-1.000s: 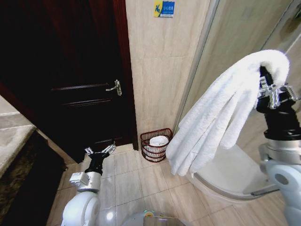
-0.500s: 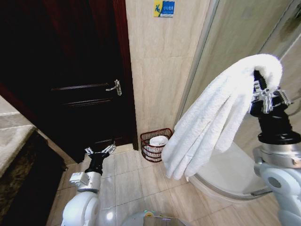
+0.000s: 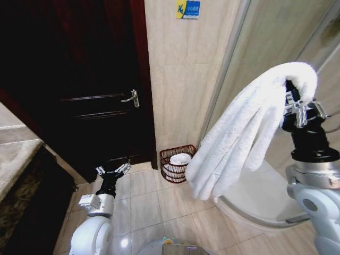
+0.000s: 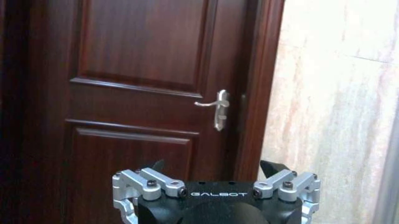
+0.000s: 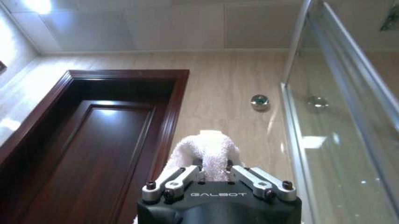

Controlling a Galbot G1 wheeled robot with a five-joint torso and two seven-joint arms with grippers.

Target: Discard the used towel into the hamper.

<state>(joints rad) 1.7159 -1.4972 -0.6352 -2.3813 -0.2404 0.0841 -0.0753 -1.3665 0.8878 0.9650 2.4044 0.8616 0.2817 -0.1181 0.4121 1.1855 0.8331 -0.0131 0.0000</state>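
You have the towel (image 3: 249, 138), a thick white terry cloth, draped in long loose folds over the right gripper (image 3: 300, 109), which is raised high at the right of the head view. The folds hang down to the left of the arm. In the right wrist view the jaws of the right gripper (image 5: 215, 173) stand narrow, clamped on a bunched hump of the towel (image 5: 208, 151) that rises between them.

The hamper (image 3: 177, 163) stands on the tiled floor (image 3: 149, 204) well below the towel, against the beige marbled wall (image 3: 186, 79), just beside the door frame. It is a small round basket of dark reddish-brown open bands, slightly tapered, with something white lying inside.

To its left you see the dark wooden panelled door (image 3: 79, 90) with a silver lever handle (image 3: 131, 98). To its right a curved white shower base (image 3: 260, 199) sits behind a glass screen (image 5: 349, 116).

The left gripper (image 3: 112, 170) is held low over the floor, pointing at the door; its jaws stand wide apart with nothing between them, as the left wrist view (image 4: 215, 175) confirms
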